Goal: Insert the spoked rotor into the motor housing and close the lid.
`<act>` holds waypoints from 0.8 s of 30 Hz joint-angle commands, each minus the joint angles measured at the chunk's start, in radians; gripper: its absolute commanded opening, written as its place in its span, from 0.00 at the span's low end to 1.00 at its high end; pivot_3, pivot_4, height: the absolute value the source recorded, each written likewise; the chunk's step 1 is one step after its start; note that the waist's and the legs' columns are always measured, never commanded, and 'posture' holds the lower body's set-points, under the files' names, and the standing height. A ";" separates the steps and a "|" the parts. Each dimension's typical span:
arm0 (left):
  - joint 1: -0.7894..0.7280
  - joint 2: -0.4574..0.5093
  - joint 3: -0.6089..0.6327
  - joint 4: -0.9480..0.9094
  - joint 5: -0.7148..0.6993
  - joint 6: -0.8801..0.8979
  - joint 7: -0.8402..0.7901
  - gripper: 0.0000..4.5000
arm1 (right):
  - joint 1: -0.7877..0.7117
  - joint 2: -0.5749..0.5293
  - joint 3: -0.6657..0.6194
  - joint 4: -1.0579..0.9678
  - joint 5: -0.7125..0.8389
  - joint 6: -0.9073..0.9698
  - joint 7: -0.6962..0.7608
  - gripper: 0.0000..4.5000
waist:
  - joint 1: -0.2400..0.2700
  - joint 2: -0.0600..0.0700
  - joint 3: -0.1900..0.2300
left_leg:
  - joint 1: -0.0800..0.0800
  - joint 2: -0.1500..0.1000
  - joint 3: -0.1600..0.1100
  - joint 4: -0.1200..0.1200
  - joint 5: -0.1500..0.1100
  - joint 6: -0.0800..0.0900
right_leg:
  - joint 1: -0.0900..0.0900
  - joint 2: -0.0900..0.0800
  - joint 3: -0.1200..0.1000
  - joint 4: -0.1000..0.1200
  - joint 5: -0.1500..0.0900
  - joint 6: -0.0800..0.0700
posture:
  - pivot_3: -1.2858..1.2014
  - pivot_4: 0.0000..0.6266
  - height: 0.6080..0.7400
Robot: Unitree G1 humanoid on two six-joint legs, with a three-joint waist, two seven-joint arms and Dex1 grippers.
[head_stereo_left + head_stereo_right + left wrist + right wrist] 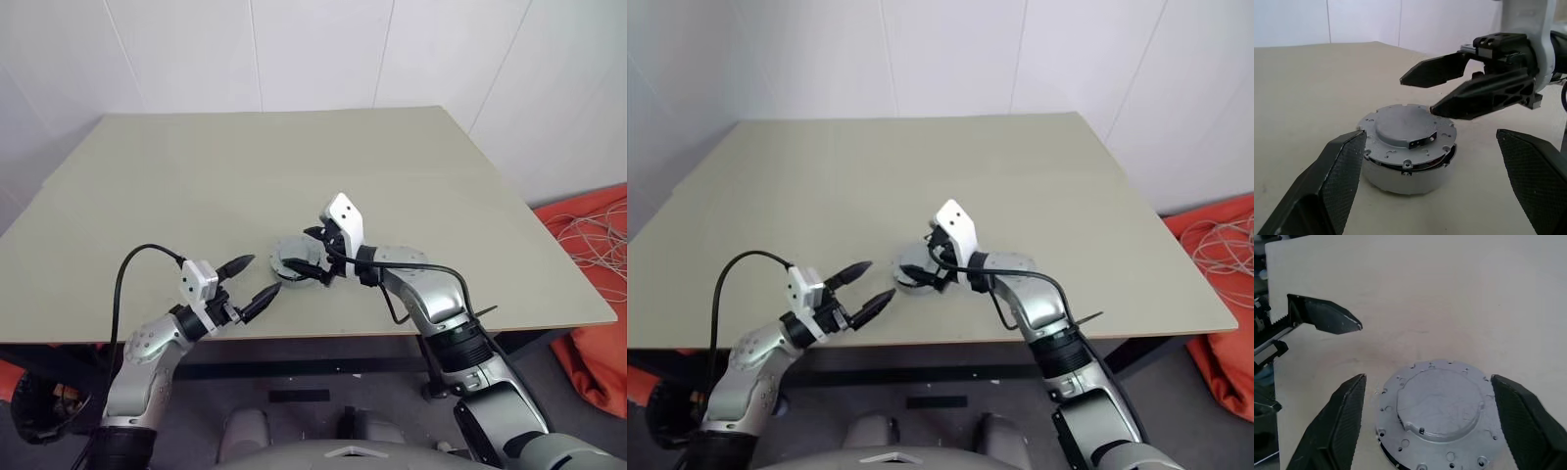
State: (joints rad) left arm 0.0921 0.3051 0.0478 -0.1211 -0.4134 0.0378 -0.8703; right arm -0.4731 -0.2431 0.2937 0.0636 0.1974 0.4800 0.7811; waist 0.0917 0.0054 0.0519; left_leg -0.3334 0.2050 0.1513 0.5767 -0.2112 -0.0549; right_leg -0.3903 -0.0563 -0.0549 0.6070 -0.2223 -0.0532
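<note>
Now the silver-grey notched metal lid (pixel 1406 134) sits on the round motor housing (pixel 1403 178), slightly askew. Both grippers, left (pixel 252 284) and right (pixel 306 262), spread wide, empty. Next: press lid flush.

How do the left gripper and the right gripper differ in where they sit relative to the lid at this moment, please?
The right gripper hangs over the lid, while the left gripper sits off to its side near the table edge, apart from it. The right gripper tilts somewhat downward; the left gripper lies about level. Both have black fingers spread open, and neither holds anything.
</note>
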 commanded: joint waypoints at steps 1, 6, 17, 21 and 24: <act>-0.003 0.022 0.003 -0.067 -0.027 0.017 0.004 1.00 | -0.052 -0.003 0.017 0.042 -0.006 -0.051 0.056 0.99 | 0.000 0.000 0.000 | 0.000 0.000 0.000 0.000 0.000 0.000 | 0.000 0.000 0.000 0.000 0.000 0.000 | 0.52 0.00 1.00; -0.014 0.034 -0.007 -0.078 -0.039 0.035 0.001 1.00 | -0.087 0.011 0.022 0.138 -0.028 -0.103 0.076 0.99 | -0.002 0.000 0.000 | -0.001 0.000 0.000 0.000 0.000 0.000 | 0.000 0.000 0.000 0.000 0.000 -0.001 | 0.52 0.00 1.00; -0.034 0.024 -0.034 -0.053 -0.040 0.024 -0.005 1.00 | -0.124 0.012 0.017 0.260 -0.083 -0.180 0.066 0.99 | -0.015 0.000 0.000 | -0.001 0.000 0.000 0.000 0.000 0.000 | 0.000 0.000 0.000 0.000 0.003 -0.005 | 0.52 0.00 1.00; -0.037 0.018 -0.040 -0.035 -0.033 0.009 -0.005 1.00 | -0.130 0.006 0.019 0.268 -0.089 -0.185 0.081 0.90 | -0.022 0.000 0.000 | -0.001 0.000 0.000 0.000 0.000 0.000 | 0.000 0.000 0.000 0.000 0.003 -0.006 | 0.52 0.00 1.00; -0.036 0.017 -0.044 -0.029 -0.031 0.001 -0.006 1.00 | -0.133 0.004 0.019 0.257 -0.090 -0.180 0.088 0.70 | -0.022 0.000 0.000 | -0.001 0.000 0.000 0.000 0.000 0.000 | 0.000 0.000 0.000 0.000 0.003 -0.006 | 0.52 0.00 1.00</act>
State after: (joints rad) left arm 0.0686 0.3216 0.0005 -0.1339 -0.4398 0.0611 -0.8714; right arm -0.5781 -0.2383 0.3232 0.3430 0.1116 0.3141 0.8595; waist 0.0693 0.0053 0.0518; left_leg -0.3345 0.2048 0.1513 0.5770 -0.2113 -0.0546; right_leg -0.3906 -0.0559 -0.0549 0.6071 -0.2190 -0.0592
